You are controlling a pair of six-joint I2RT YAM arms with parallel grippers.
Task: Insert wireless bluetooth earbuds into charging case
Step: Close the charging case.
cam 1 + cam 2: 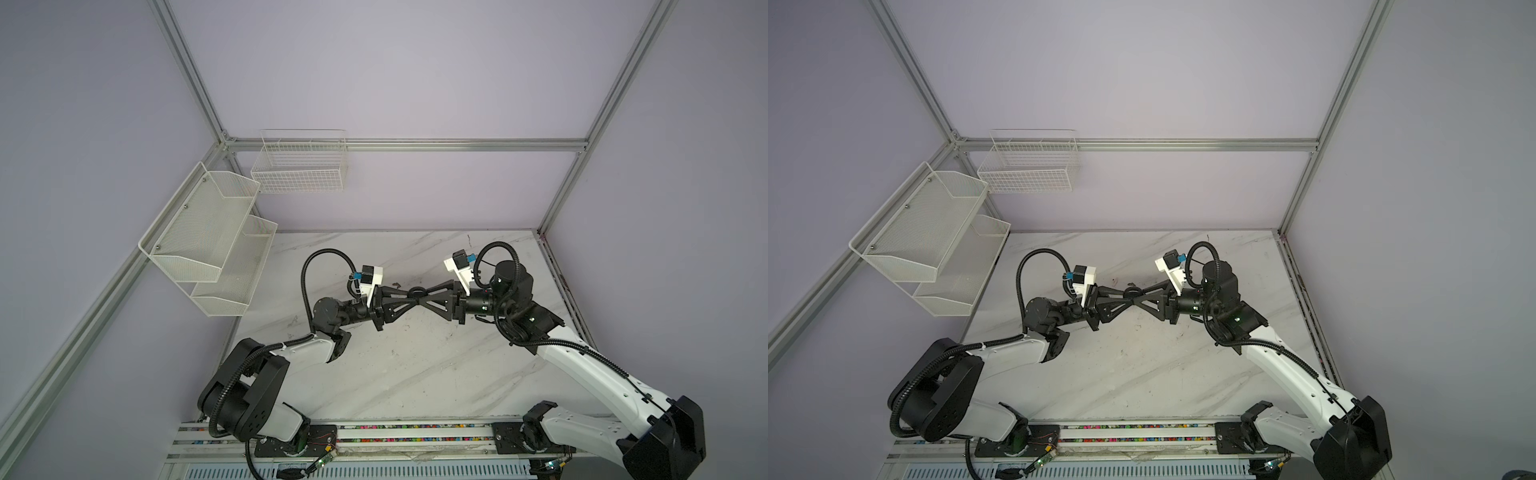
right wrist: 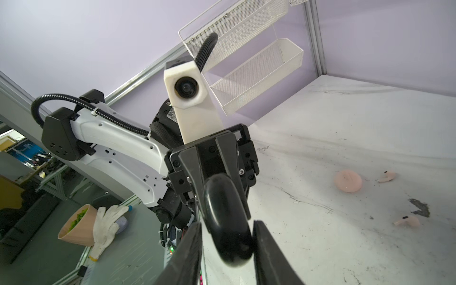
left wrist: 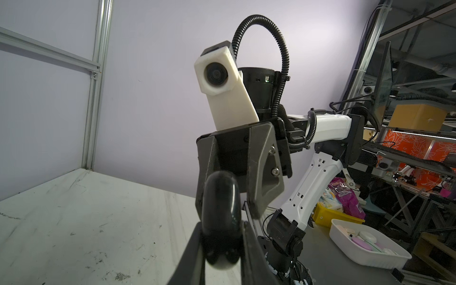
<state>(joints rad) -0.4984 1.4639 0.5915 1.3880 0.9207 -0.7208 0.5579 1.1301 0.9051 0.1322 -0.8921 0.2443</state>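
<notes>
Soft even light, faint shadows, fisheye-bent edges, blurred close foreground

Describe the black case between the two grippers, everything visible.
The black case is a glossy rounded puck, plastic-looking, seen edge-on in both wrist views. It is held above the table: the left gripper is shut on it; the right gripper has its fingers flanking the other side, grip unclear. Lid state not visible.

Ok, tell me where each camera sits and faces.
Both top views: overhead, looking down on the white marble table; both arms show.
Left wrist: behind the left gripper, looking past it at the right arm.
Right wrist: behind the right gripper, looking past it at the left arm.
Shared by wrist views: the glossy black round charging case.
</notes>
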